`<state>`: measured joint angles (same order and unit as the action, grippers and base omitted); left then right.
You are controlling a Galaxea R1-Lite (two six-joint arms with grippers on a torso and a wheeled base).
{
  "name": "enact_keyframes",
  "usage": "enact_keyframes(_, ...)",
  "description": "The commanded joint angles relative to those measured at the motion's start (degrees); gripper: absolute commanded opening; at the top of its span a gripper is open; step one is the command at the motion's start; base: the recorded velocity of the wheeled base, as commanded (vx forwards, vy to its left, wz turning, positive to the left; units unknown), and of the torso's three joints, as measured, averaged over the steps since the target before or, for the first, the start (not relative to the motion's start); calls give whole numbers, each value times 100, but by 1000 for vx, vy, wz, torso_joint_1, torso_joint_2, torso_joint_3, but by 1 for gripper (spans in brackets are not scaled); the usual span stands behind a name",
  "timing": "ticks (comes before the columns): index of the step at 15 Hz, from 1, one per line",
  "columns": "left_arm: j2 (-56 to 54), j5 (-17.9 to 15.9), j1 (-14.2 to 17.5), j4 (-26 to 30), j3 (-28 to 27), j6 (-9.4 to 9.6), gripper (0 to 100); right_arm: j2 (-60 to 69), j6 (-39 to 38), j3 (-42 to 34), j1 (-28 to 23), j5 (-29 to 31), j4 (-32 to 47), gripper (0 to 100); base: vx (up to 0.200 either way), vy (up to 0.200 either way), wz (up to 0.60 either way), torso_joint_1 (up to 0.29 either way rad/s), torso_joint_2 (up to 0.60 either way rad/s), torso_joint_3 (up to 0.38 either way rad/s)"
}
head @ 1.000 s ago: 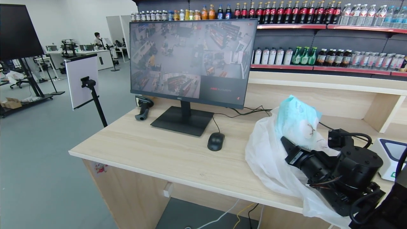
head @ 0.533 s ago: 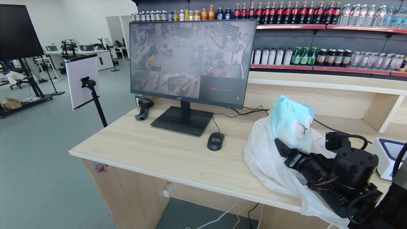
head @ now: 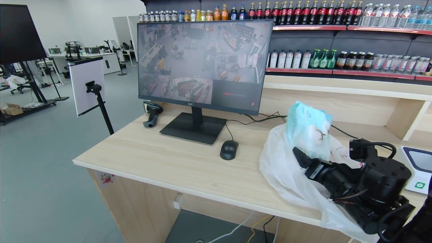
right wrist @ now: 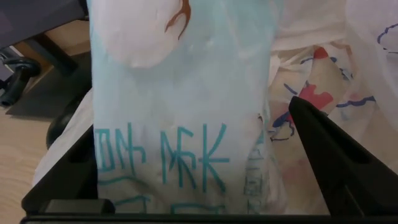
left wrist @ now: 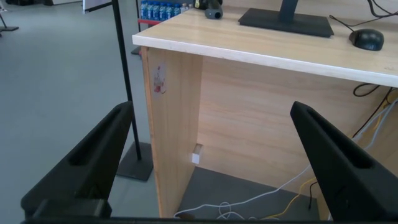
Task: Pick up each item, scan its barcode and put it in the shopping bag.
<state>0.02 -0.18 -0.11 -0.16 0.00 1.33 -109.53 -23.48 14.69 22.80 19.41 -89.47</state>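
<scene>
A light blue packet [head: 308,130] with a white picture on it stands upright, its lower end inside the mouth of the white plastic shopping bag [head: 281,168] on the counter's right side. My right gripper [head: 299,156] is open around the packet from the near side. In the right wrist view the packet [right wrist: 186,124] sits between the two black fingers [right wrist: 323,143], with the bag's printed plastic [right wrist: 323,81] behind it. My left gripper [left wrist: 211,155] hangs open and empty below the counter top, in front of the counter's wooden side.
A white barcode scanner box [head: 417,168] sits at the counter's far right. A monitor [head: 202,64], a black mouse [head: 229,149] and a handheld scanner [head: 152,114] stand on the wooden counter [head: 168,165]. Cables run behind the bag.
My right gripper has opened and let go of the packet. The arm's wrist has since drawn back to the right, so more of the scanner box shows.
</scene>
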Motion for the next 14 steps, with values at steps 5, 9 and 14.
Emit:
enact_keyframes(5, -2, 1, 2, -2, 0, -1, 100, 442, 63, -370, 32, 2, -53, 100, 0, 0, 0, 0, 0, 0)
enact_keyframes(9, -2, 1, 2, -2, 0, -1, 100, 714, 362, -326, 32, -7, -53, 100, 0, 0, 0, 0, 0, 0)
enact_keyframes(14, -2, 1, 2, 7, 0, -10, 100, 1496, 1654, 298, 383, -253, -53, 100, 0, 0, 0, 0, 0, 0)
